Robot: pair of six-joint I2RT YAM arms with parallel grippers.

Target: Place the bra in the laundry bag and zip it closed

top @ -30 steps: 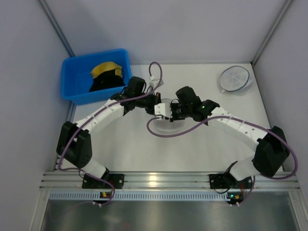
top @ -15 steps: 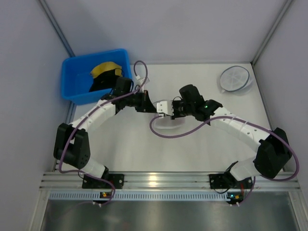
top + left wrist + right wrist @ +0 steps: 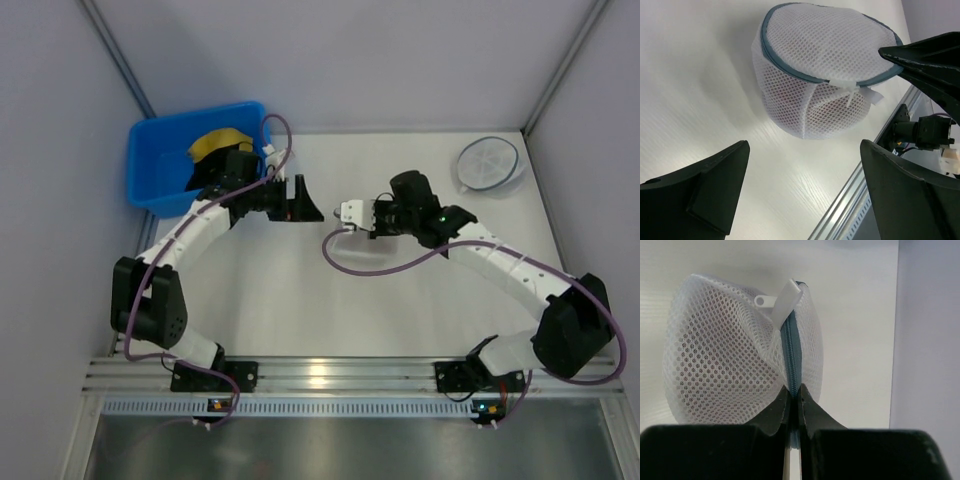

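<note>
Two pale walls (image 3: 50,200) flank the white table (image 3: 300,320) beneath the laundry bag (image 3: 815,75).

Blue bin (image 3: 152,180) at far left corner of white table (image 3: 330,310). Yellow garment (image 3: 215,143) inside bin, toward far side. Black garment (image 3: 205,172) just near of it, touching, possibly lying partly over it. Round white mesh bag (image 3: 488,163) with spoke pattern at far right corner. Metal rail (image 3: 340,375) along near edge.
</note>
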